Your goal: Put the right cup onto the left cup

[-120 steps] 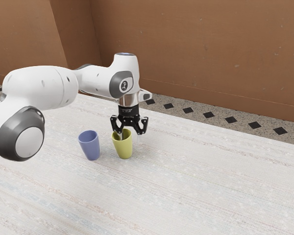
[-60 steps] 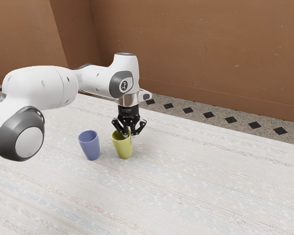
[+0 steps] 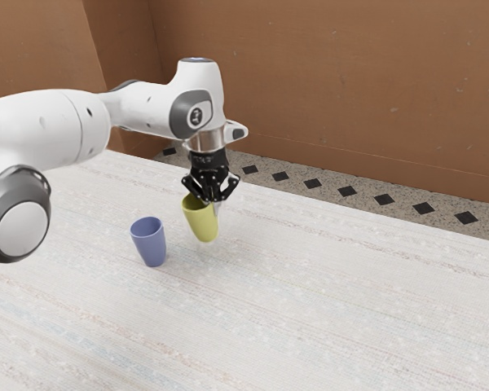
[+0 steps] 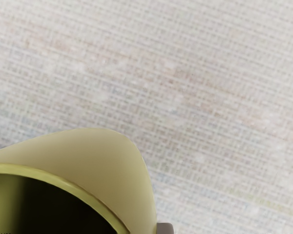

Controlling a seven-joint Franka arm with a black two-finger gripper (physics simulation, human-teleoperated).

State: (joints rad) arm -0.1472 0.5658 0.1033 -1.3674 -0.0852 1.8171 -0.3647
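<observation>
A white robot arm [image 3: 45, 130] holds a yellow-green cup [image 3: 202, 224] aloft above a pale, streaked table [image 3: 326, 309], near a blue cup [image 3: 150, 244].
The black gripper [image 3: 213, 202] has its jaws drawn close together on the cup's wall, one finger inside the rim and the other outside. The raised cup hangs slightly tilted, mouth up, clear of the tabletop and apart from the blue one, which stands upright on the table toward the exterior view's left. Behind them, a brown wall [image 3: 326, 81] rises over a speckled floor [image 3: 289, 186] marked with black diamonds.
</observation>
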